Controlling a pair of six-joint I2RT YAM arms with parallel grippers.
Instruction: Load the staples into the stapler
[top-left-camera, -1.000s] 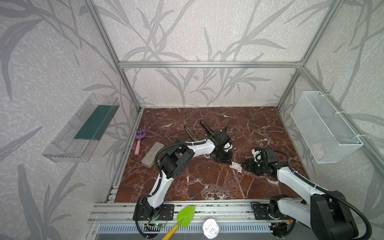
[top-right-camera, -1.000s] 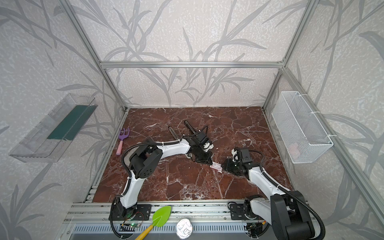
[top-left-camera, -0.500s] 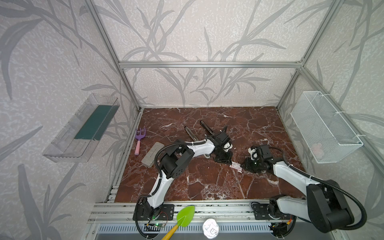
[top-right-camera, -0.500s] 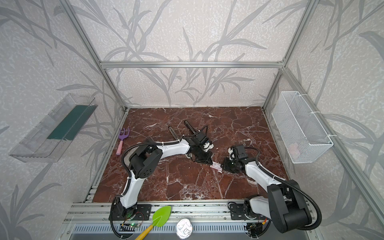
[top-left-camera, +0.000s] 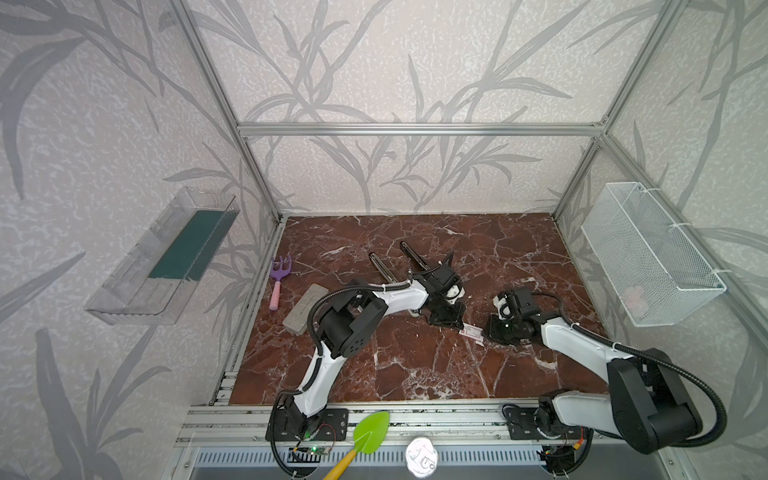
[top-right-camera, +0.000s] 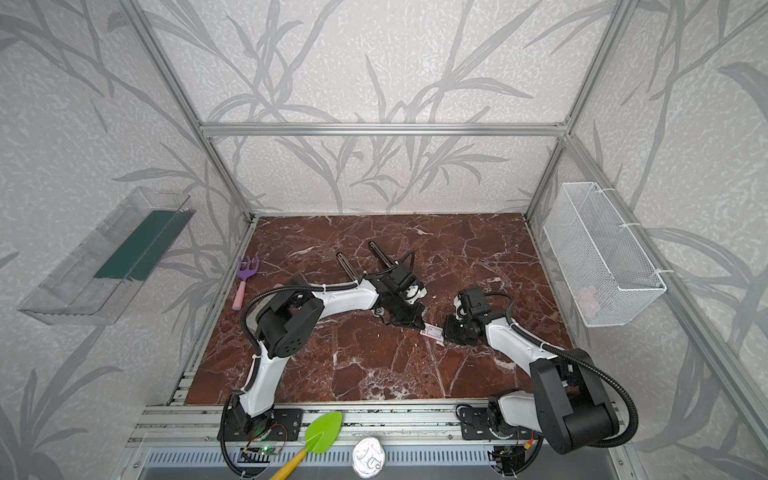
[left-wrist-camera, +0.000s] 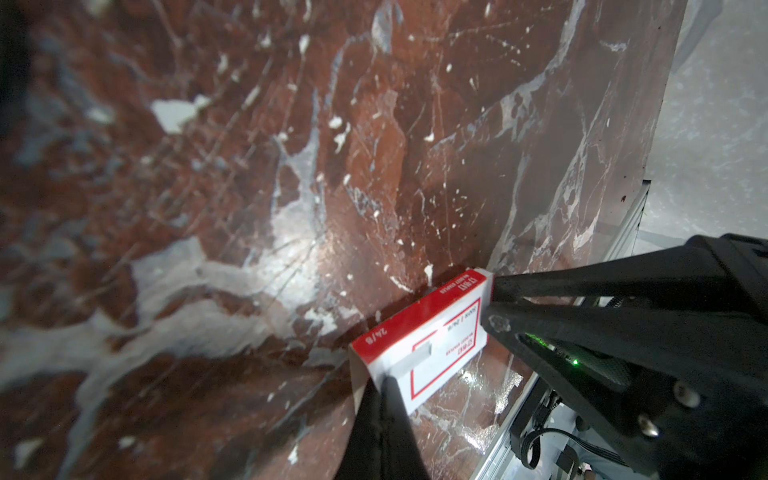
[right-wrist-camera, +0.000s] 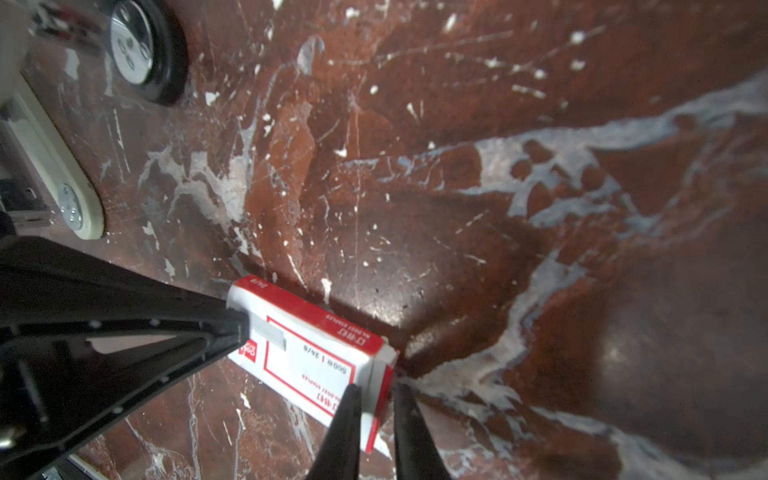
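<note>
Bare marble floor (top-left-camera: 415, 374) lies open all around my two pincers. The staples box (right-wrist-camera: 316, 353) lies flat between them. My left pincer (left-wrist-camera: 384, 386), tips together, touches one end. My right pincer (right-wrist-camera: 376, 390) straddles the flap end, but I cannot tell whether it is pinching. The stapler (top-left-camera: 415, 258) lies beyond my left pincer, partly hidden.

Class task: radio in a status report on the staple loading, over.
Left gripper shut on staple box, one end. Right gripper astride its flap end, grip unclear. Stapler lies open, left arm across its near end.
</note>
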